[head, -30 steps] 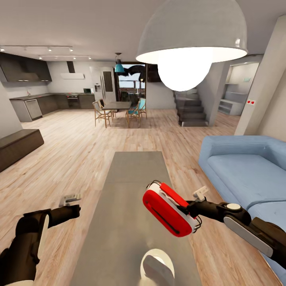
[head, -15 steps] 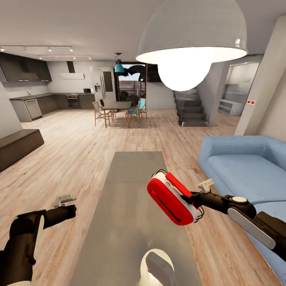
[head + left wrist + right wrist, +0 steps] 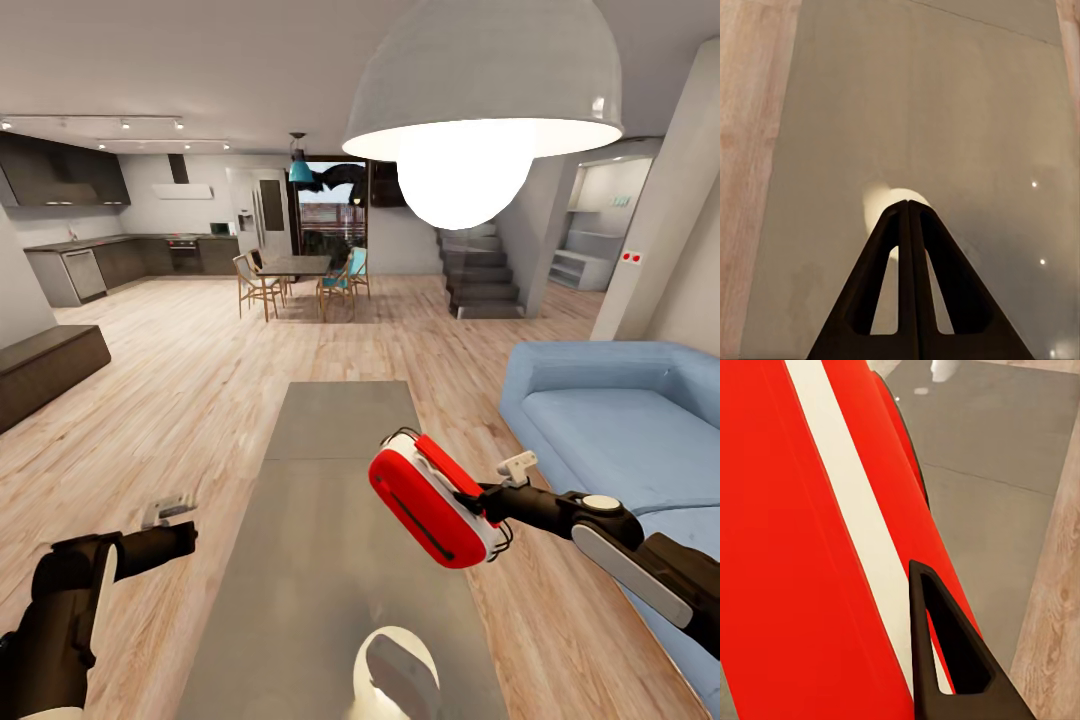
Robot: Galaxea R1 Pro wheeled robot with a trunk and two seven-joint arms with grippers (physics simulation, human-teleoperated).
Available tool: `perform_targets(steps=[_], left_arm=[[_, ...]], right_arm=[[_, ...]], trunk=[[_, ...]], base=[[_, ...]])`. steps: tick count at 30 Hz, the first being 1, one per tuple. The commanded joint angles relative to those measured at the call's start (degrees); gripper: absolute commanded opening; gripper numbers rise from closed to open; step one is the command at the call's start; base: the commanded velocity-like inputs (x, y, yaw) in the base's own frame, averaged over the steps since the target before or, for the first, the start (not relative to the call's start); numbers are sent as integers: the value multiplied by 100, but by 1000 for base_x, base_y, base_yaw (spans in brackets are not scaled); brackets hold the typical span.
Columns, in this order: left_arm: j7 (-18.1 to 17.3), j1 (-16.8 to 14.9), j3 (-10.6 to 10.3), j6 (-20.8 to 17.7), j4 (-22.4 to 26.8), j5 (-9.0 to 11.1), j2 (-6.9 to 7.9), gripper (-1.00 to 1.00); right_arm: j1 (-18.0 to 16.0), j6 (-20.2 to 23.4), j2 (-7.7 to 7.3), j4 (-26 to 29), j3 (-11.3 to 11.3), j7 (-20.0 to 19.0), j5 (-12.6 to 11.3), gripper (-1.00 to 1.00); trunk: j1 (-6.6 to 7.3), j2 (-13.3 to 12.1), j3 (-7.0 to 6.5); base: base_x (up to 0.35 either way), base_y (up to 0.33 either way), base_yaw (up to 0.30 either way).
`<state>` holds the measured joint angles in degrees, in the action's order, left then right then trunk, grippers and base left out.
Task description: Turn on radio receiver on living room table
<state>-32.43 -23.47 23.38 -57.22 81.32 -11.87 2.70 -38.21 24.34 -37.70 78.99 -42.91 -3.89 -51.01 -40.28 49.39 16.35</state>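
No legible writing was found on the radio receiver [image 3: 432, 505]. It was held tilted above the table [image 3: 330, 470], clamped in the right gripper [image 3: 487, 505]. The left gripper [image 3: 907, 217] hung with fingers pressed together, holding nothing. The grey table stood on light plank floor [image 3: 190, 390] beside a blue sofa [image 3: 610, 430].

Head high, wrists close, table [image 3: 330, 500] shared

radio receiver [image 3: 430, 508] above worktop [image 3: 340, 440] — right side | sofa [image 3: 620, 430] right of worktop | bench [image 3: 45, 370] far left
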Motion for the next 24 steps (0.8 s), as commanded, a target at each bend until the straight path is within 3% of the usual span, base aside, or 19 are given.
perform_targets(steps=[1, 5, 8, 14, 18, 20, 24], left_arm=[[0, 0, 0, 0, -4, 0, 1, -100], [-130, 130, 129, 130, -70, -137, -129, -100], [-226, 226, 159, 32, -165, -243, -225, -100], [-32, 417, -35, -40, -211, -40, -419, -100], [96, 545, -165, -39, -186, 98, -549, -100], [116, 553, -230, -36, -121, 168, -552, -100], [123, 561, -246, -28, 7, 59, -499, -100]], right_arm=[[-3, 0, 3, 2, 3, 11, -23, -100], [-127, 129, 130, -138, 75, 139, 63, -100], [-80, 159, 223, -246, -43, 184, 8, -100], [55, -33, 411, -90, -306, -52, 15, -100], [58, -160, 427, 37, -460, -195, 38, -100], [59, -223, 486, 100, -534, -141, 30, -100], [59, -220, 614, 225, -684, -33, -43, -100]], trunk=[[0, 0, 0], [0, 1, 0], [0, 1, 0], [0, 1, 0], [0, 1, 0], [0, 1, 0], [0, 1, 0]], base=[[0, 0, 0], [0, 0, 0], [0, 0, 0], [0, 0, 0], [0, 0, 0], [0, 0, 0], [0, 0, 0]])
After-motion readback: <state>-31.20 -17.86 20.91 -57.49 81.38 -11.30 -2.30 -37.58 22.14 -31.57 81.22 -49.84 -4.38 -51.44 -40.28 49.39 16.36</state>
